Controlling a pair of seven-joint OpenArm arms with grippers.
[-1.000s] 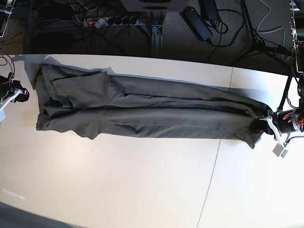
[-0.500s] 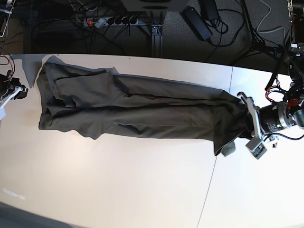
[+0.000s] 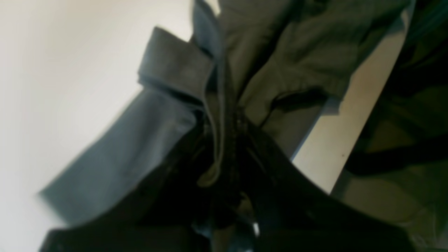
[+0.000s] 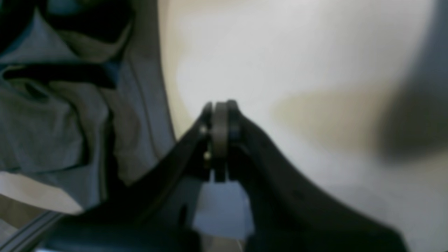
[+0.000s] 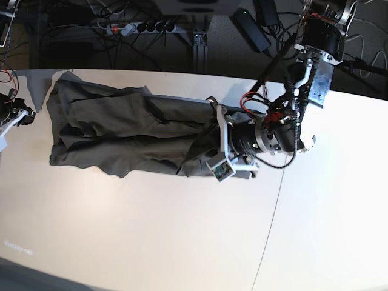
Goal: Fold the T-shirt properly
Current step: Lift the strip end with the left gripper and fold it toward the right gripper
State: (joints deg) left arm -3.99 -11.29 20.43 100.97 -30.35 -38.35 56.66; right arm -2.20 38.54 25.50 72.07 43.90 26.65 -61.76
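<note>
The dark olive-grey T-shirt (image 5: pixel 121 133) lies on the white table (image 5: pixel 151 230), stretched from the far left to the middle. My left gripper (image 5: pixel 213 140) is shut on the shirt's right end and holds it bunched over the middle of the garment. In the left wrist view the fabric (image 3: pixel 297 52) is pinched between the dark fingers of that gripper (image 3: pixel 224 150), with a fold hanging to the left. My right gripper (image 4: pixel 219 115) is shut and empty above bare table, just left of the shirt's edge (image 4: pixel 45 129). It shows at the left edge of the base view (image 5: pixel 15 116).
A seam (image 5: pixel 276 206) runs across the table right of centre. Behind the far table edge are a power strip (image 5: pixel 142 26), a black adapter (image 5: pixel 251 30) and cables. The left arm's body (image 5: pixel 315 66) reaches in from the back right.
My left gripper has carried the shirt's right end leftward, from the table's right side to over the middle. The shirt now spans about three quarters of its earlier length. The right arm has barely moved.
</note>
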